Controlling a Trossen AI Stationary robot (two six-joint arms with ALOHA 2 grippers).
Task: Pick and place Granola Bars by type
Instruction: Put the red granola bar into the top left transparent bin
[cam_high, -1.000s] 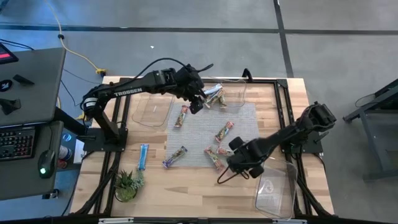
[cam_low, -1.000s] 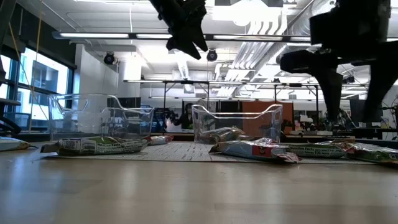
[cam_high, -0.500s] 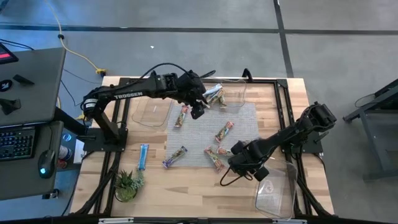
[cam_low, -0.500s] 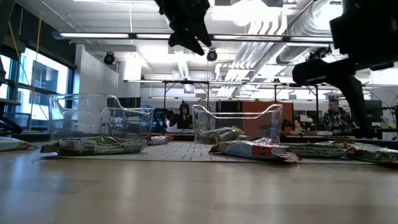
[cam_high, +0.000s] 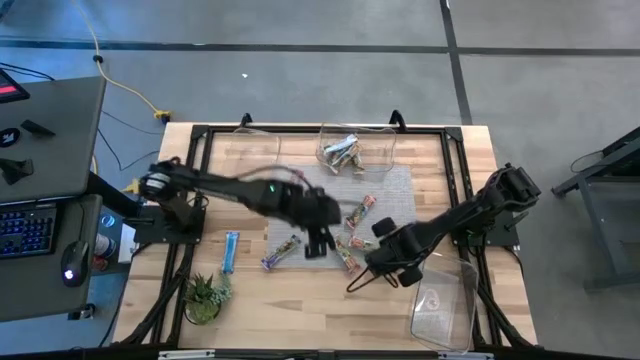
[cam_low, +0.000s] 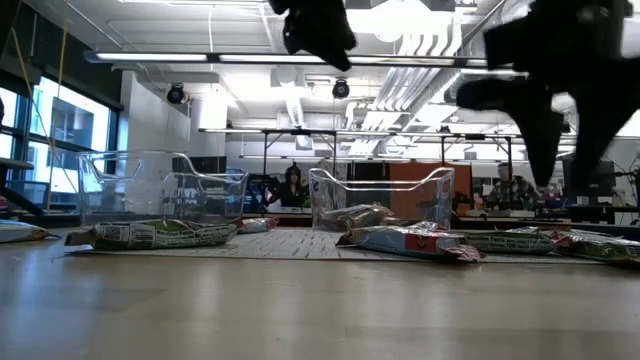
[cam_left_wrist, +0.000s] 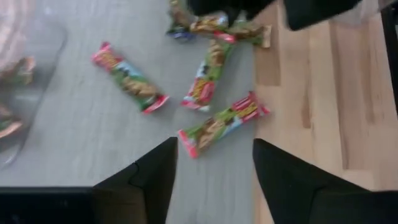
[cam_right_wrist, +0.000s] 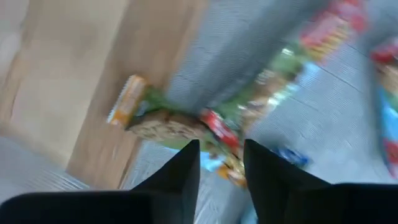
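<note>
A few Granola Bars (cam_high: 342, 153) lay in the far clear bin (cam_high: 385, 152); most remained on the mat (cam_high: 395, 195). The left gripper (cam_left_wrist: 214, 180) and right gripper (cam_right_wrist: 221, 171) both hovered with jaws spread and empty.

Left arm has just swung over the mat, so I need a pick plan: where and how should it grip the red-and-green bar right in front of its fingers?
Grip the red-and-green bar across its narrow middle, coming straight down. It lies flat on the grey mat, clear of its neighbours; its long sides are free. The left gripper is open; turn it square to the bar's length.
</note>
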